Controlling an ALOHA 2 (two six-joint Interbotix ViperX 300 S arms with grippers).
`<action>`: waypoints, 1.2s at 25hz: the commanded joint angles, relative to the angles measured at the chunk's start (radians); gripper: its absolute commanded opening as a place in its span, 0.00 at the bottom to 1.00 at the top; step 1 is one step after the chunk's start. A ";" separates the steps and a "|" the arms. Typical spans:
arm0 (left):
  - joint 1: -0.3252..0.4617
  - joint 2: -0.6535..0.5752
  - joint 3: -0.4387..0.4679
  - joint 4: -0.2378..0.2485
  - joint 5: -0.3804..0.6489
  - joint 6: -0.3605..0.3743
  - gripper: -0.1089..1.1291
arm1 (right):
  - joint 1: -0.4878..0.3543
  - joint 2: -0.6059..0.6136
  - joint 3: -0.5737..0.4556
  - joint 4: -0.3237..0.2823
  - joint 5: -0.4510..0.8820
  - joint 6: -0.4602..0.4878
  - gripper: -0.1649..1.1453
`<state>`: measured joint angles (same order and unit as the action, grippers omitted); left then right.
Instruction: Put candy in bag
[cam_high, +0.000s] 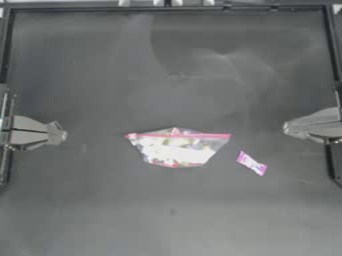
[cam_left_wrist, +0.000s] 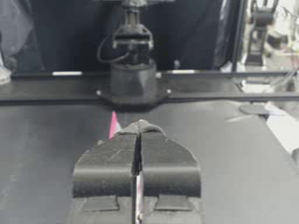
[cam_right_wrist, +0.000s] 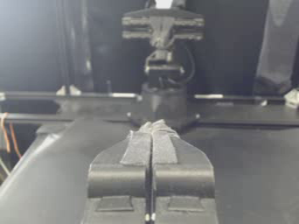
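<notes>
The bag (cam_high: 177, 147), clear plastic with a pink seal strip along its far edge, lies flat at the table's middle with white and pink contents showing through. The candy (cam_high: 252, 163), a small pink and white wrapped piece, lies on the table just right of the bag, apart from it. My left gripper (cam_high: 59, 134) is drawn back at the left edge, shut and empty. My right gripper (cam_high: 288, 128) is parked at the right edge, shut and empty. In the left wrist view a pink strip of the bag (cam_left_wrist: 113, 124) peeks past my shut left gripper (cam_left_wrist: 140, 127).
The dark table (cam_high: 171, 65) is bordered by a metal frame rail (cam_high: 171, 7) along the far side. Each wrist view looks across the table at the opposite arm's base (cam_left_wrist: 133, 83) (cam_right_wrist: 162, 100).
</notes>
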<state>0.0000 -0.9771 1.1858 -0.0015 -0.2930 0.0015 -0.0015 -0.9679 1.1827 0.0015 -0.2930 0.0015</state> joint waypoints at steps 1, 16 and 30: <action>-0.003 0.011 0.005 0.011 -0.003 0.012 0.08 | 0.002 0.005 0.003 0.000 -0.012 0.000 0.08; 0.003 0.017 -0.012 0.011 0.044 0.032 0.35 | -0.018 0.008 -0.003 -0.021 -0.008 -0.011 0.35; 0.067 0.100 -0.044 0.000 0.149 0.032 0.91 | -0.051 0.143 -0.178 -0.069 0.204 -0.005 0.76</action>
<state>0.0568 -0.8974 1.1612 -0.0031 -0.1411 0.0322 -0.0430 -0.8483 1.0615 -0.0690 -0.1319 -0.0031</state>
